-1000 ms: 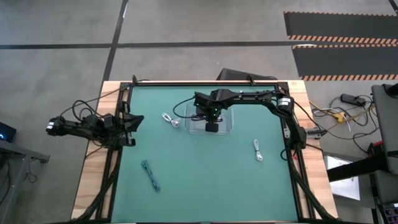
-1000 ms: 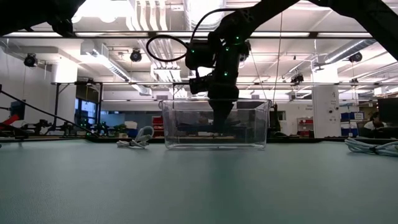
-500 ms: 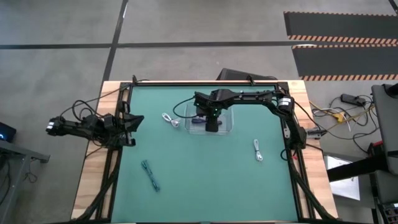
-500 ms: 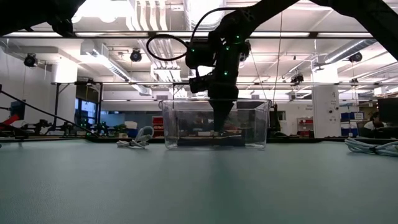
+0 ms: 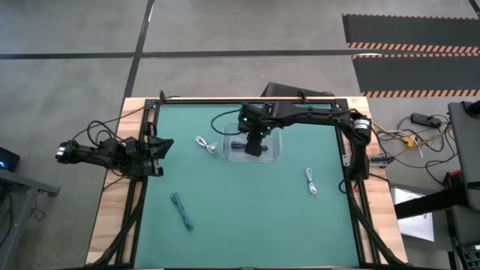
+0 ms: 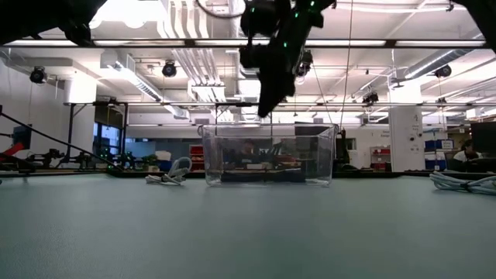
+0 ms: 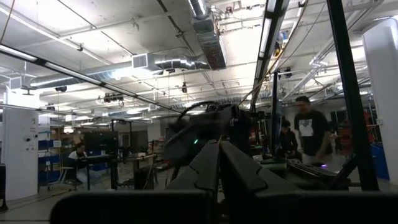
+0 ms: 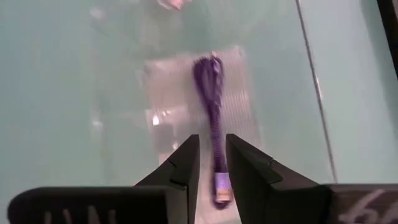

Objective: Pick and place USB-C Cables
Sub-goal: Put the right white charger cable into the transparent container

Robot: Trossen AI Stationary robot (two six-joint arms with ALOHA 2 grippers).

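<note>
A clear plastic bin (image 5: 277, 154) (image 6: 325, 155) stands on the green mat toward the far edge. A dark, purplish cable bundle (image 8: 211, 99) (image 5: 237, 146) lies flat on its floor. My right gripper (image 5: 256, 148) (image 6: 263, 112) (image 8: 212, 162) hangs above the bin, pointing down, open, with nothing between its fingers. One white cable (image 5: 205, 145) (image 6: 174, 172) lies left of the bin, another (image 5: 311, 181) (image 6: 465, 182) toward the right edge. A teal-grey cable (image 5: 181, 211) lies near-left. My left gripper (image 5: 169, 145) (image 7: 217, 149) waits shut at the left edge.
The black frame rails (image 5: 142, 187) run along the mat's left, right and far sides. Open green mat (image 5: 247, 217) lies between the bin and the near edge. People stand in the room beyond the table in the left wrist view.
My right gripper has risen from deep inside the bin to above its rim and drawn slightly toward the far edge. The dark cable has been let go and now lies on the bin's floor.
</note>
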